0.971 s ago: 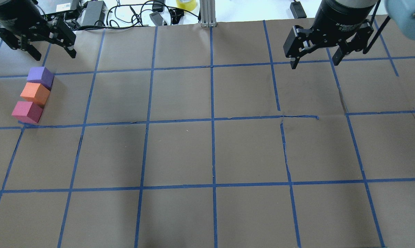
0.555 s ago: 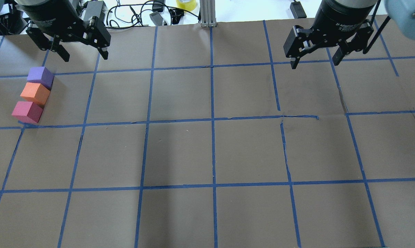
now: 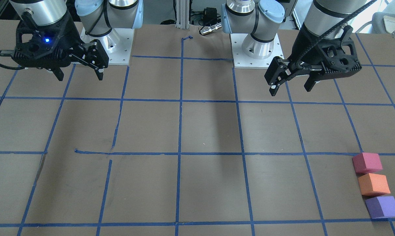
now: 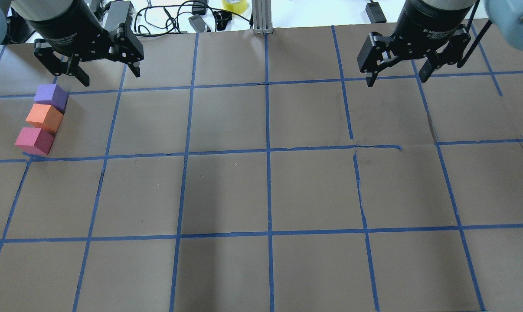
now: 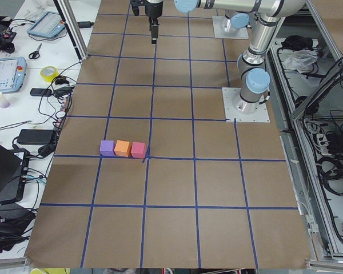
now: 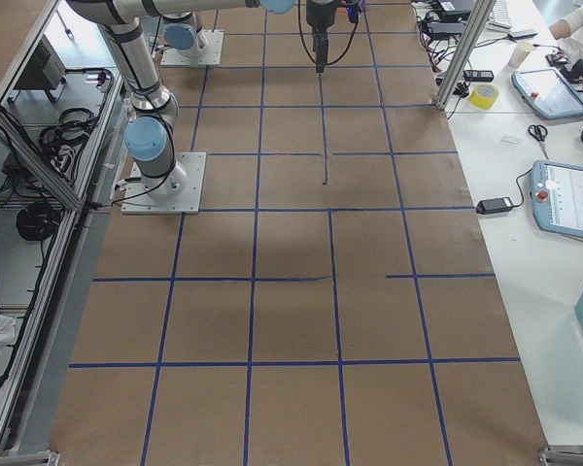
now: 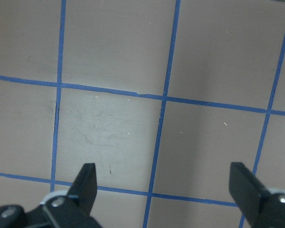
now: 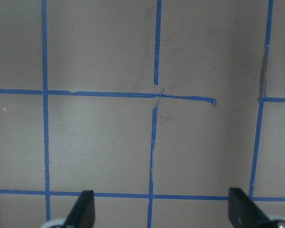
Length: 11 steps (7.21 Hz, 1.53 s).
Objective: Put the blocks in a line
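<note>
Three small cubes stand touching in a short line at the table's left side: purple block (image 4: 50, 97), orange block (image 4: 44, 117), pinkish-red block (image 4: 34, 141). They also show in the front-facing view as purple (image 3: 382, 206), orange (image 3: 373, 184) and pinkish-red (image 3: 367, 163), and in the left view (image 5: 122, 148). My left gripper (image 4: 111, 77) (image 3: 291, 89) hangs open and empty above the table, behind and to the right of the purple block. My right gripper (image 4: 397, 80) (image 3: 79, 74) is open and empty at the far right. Neither wrist view shows a block.
The table (image 4: 266, 190) is brown paper with a blue tape grid. Cables, a power brick and a yellow tape roll (image 4: 234, 5) lie beyond its far edge. The two arm bases (image 3: 256, 49) stand at the robot's side of the table.
My left gripper has moved right from above the far left edge to beside the purple block's far side. The blocks and the right gripper have not moved.
</note>
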Each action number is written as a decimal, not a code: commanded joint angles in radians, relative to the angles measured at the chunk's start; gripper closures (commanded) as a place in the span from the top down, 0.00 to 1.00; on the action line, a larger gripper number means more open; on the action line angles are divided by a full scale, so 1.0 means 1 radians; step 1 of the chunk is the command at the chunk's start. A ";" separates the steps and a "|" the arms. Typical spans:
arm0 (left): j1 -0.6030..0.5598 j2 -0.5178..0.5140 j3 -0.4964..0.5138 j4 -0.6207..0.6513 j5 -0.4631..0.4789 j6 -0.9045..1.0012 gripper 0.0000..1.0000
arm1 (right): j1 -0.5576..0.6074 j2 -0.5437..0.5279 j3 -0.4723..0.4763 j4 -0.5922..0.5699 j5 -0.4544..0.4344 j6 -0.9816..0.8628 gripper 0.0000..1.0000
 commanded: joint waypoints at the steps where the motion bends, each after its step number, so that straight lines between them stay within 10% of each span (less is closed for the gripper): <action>1: -0.002 0.006 -0.003 0.003 0.006 -0.006 1.00 | 0.000 -0.001 0.000 0.000 0.000 0.000 1.00; 11: -0.004 0.026 -0.052 0.010 0.006 -0.003 1.00 | 0.000 0.001 0.000 0.000 0.000 0.000 1.00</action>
